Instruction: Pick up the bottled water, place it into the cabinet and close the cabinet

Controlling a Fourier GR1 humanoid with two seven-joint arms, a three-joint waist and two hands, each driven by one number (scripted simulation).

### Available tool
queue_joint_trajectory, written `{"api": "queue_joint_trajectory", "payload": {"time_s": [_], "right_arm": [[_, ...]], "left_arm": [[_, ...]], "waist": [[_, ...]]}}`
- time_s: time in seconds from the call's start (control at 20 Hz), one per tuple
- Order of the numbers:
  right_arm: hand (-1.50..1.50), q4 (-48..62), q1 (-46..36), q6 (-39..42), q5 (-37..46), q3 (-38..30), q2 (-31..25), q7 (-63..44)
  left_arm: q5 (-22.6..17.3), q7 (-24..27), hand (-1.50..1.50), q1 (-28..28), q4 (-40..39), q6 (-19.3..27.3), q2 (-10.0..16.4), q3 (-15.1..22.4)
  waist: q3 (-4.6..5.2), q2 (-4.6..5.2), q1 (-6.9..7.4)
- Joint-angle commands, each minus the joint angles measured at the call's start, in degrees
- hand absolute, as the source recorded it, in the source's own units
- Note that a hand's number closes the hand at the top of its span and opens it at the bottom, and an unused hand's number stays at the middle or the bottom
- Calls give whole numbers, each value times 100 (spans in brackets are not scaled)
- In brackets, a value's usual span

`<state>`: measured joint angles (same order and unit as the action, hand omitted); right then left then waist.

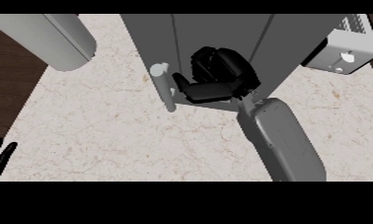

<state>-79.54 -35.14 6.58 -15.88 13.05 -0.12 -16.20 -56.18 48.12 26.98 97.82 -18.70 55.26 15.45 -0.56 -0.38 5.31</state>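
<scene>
I'm not seeing the bottle anywhere on the counter [109, 134]. I'm judging it is either hidden behind the right hand [218, 77] or already inside the cabinet [218, 30], which would leave the closing still to do. The right forearm [284, 139] is angling up from the lower edge and bringing the hand to the cabinet's front, just beside the handle [162, 87]. I cannot tell whether that hand is clenched or grasping anything. The left hand [6, 159] is showing only as a sliver at the lower left edge.
</scene>
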Motion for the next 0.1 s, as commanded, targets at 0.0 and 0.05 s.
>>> {"api": "queue_joint_trajectory", "payload": {"time_s": [0.0, 0.05], "right_arm": [[150, 1380, -1160, -266, 208, -719, -33, 374], [150, 1498, -1229, -235, 202, -619, 12, 445]], "left_arm": [[-29, 102, -150, 59, -12, -240, 38, -132], [-113, 81, -150, -104, -50, -237, 6, -218]], "waist": [[57, 153, -3], [60, 169, -12]]}}
